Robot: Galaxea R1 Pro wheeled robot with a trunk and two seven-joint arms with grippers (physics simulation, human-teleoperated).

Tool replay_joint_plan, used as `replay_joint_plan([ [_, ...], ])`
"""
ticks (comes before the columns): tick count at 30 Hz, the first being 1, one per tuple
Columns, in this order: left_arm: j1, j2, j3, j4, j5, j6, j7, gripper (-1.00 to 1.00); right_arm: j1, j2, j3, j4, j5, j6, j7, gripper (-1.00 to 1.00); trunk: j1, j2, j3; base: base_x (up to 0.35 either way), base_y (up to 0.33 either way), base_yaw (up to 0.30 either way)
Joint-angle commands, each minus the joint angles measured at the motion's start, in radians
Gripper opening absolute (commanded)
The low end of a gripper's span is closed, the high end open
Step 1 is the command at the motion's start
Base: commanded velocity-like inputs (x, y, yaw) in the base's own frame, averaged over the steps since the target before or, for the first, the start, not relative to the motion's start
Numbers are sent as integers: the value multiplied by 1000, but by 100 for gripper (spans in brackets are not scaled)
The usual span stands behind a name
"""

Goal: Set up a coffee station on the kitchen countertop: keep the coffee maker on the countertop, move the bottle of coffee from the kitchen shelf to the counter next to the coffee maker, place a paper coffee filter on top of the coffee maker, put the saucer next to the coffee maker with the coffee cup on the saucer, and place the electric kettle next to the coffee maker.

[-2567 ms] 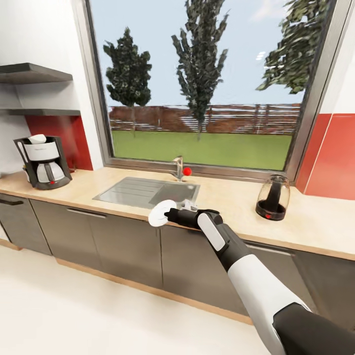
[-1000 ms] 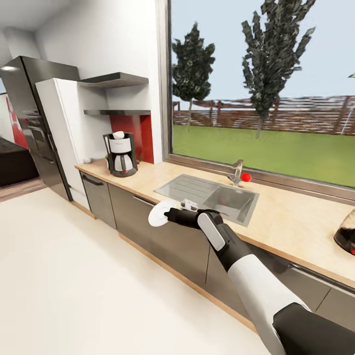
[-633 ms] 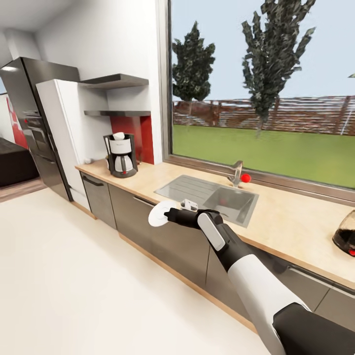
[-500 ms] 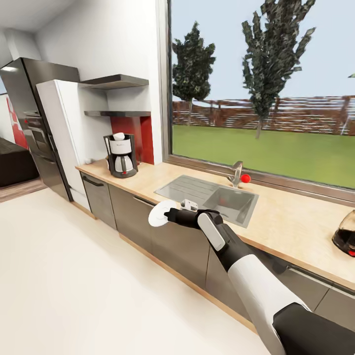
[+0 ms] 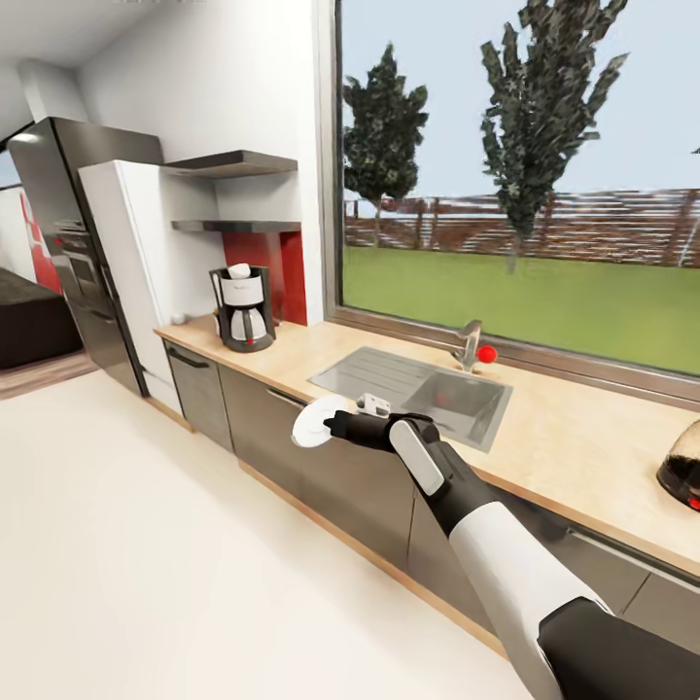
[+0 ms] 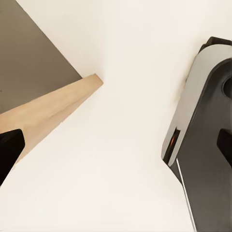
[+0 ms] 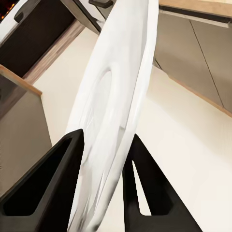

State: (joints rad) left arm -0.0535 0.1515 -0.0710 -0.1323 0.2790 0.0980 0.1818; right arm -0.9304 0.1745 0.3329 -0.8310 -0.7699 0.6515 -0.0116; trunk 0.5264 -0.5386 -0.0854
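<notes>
One saucer (image 5: 319,424) sits edge-on in my right gripper (image 5: 335,425), its flat face turned toward 9 o'clock in the head view, out over the floor just in front of the countertop (image 5: 574,457). The fingers (image 7: 53,179) are closed down to the rim's thickness, one on each face. The coffee maker (image 5: 243,308) stands at 10 o'clock, far along the counter. The electric kettle (image 5: 683,467) is cut off at 3 o'clock. I cannot tell my left gripper's state.

A home kitchen — a long wooden countertop (image 5: 574,452) over dark grey drawer fronts, a steel sink (image 5: 413,382) with a tap under the big garden window (image 5: 515,185), a coffee maker (image 5: 244,308) at centre left, and a tall fridge (image 5: 83,253) at far left.
</notes>
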Motion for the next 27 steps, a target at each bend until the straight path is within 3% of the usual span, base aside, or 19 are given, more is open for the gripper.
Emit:
replay_joint_plan([
  [1,0,0,-7,-3,8,6,5,100,-1,0,0,-1,-2,4,-1,-100,-4,6,1,0,0,219],
  [20,0,0,-7,-3,8,7,5,100,-1,0,0,1,-3,4,-1,-100,-76,139,61,0,0,273],
  [27,0,0,-7,-3,8,6,5,100,-1,0,0,1,-3,4,-1,-100,-76,139,61,0,0,279],
])
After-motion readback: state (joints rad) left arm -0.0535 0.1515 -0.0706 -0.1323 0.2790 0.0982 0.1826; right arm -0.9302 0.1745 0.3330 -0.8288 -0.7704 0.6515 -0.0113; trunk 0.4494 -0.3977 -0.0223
